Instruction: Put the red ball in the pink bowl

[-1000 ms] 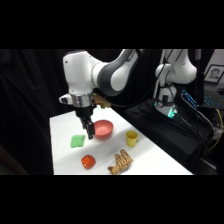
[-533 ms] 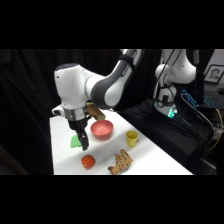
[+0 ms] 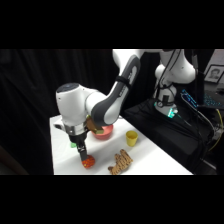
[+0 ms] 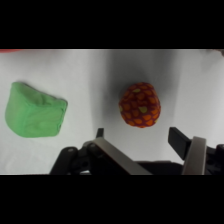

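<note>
The red ball (image 4: 140, 104) is a small red-orange ball with yellow speckles and lies on the white table. In the side view the red ball (image 3: 89, 162) is near the table's front edge. My gripper (image 3: 82, 154) hangs just above it, and in the wrist view my gripper (image 4: 142, 142) is open, its fingers (image 4: 192, 150) standing either side of the ball's near edge without touching it. The pink bowl (image 3: 105, 132) sits behind the arm, partly hidden by the arm's white and grey body.
A green lump (image 4: 35, 110) lies on the table left of the ball in the wrist view. A small yellow cup (image 3: 131, 138) stands right of the bowl. A brown ridged object (image 3: 121, 162) lies near the front edge, right of the ball.
The arm has swung forward and down from near the green lump toward the table's front left, bringing the gripper low over the red ball.
</note>
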### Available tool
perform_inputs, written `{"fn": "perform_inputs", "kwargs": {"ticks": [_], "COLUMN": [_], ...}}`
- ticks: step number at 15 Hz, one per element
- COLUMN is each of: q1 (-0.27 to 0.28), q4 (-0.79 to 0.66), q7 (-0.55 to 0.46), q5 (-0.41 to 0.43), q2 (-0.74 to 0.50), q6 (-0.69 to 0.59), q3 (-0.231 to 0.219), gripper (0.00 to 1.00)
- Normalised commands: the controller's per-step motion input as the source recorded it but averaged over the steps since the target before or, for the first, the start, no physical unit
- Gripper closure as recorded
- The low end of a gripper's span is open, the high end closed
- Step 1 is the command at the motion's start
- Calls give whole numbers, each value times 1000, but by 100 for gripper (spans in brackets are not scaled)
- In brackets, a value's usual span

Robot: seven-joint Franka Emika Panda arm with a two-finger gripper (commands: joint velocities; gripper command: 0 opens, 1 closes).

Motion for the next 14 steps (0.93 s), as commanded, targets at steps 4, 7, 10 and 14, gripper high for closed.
{"fn": "perform_inputs", "kwargs": {"ticks": [4, 7, 10, 14], "q1": [112, 106, 81, 61], "q4": [131, 117, 113, 128], "q7": [210, 190, 169, 144], "q5": [-78, -62, -54, -42], "q2": [170, 118, 109, 125], "q6": [160, 121, 110, 110], "q3": [-73, -74, -79, -76], "gripper": [0, 0, 0, 35]}}
